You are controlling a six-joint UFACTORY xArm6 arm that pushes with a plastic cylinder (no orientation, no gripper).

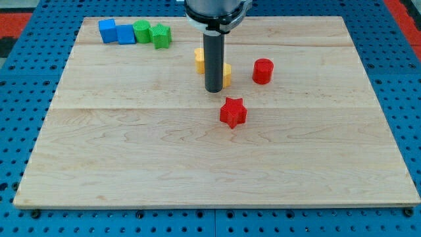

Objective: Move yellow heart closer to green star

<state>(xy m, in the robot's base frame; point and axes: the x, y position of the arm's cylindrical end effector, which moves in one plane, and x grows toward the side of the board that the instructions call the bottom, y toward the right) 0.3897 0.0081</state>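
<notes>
My tip (pixel 215 90) rests on the desk (pixel 131 164), with no gripper on this rod. It stands between two yellow blocks: one (pixel 198 60) at the view's left, one (pixel 227 76) at the right; which is the heart I cannot tell. The green star (pixel 160 35) sits at the view's top left, beside a green cylinder (pixel 141 31).

Yellow heart (pixel 227 75) lies just behind my tip (pixel 214 90); green star (pixel 160 35) sits well toward the view's upper left.

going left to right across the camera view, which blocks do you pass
blue block → second blue block → green round block → green star → yellow block → red star → red cylinder. The yellow piece behind my tip is left out.
</notes>
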